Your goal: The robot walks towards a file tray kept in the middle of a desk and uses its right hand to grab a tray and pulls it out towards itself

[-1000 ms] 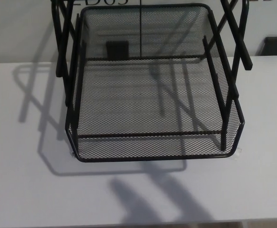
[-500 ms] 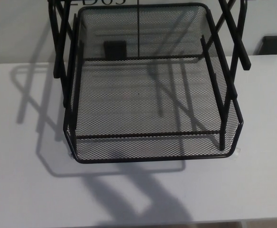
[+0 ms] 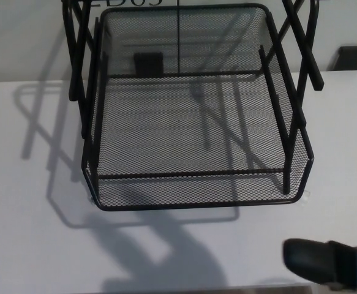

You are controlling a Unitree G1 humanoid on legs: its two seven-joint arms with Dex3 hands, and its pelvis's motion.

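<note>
Since the earlier frames, the right hand [image 3: 325, 264] had entered the head view at the lower right corner, where previously only a dark edge showed. The file tray [image 3: 196, 202] itself had not shifted on the desk [image 3: 31, 245]. The hand appeared as a blurred dark shape with a blue section behind it; whether its fingers were spread or closed could not be determined. The left hand was out of view, so the right was the nearer. The black mesh tray sat at the middle of the white desk, held within its upright frame [image 3: 74, 55], front rim facing the robot. That rim lay ahead of the hand and to its left, apart from it. The tray's sliding axis ran straight toward the robot, so the pull would likely follow that line.
</note>
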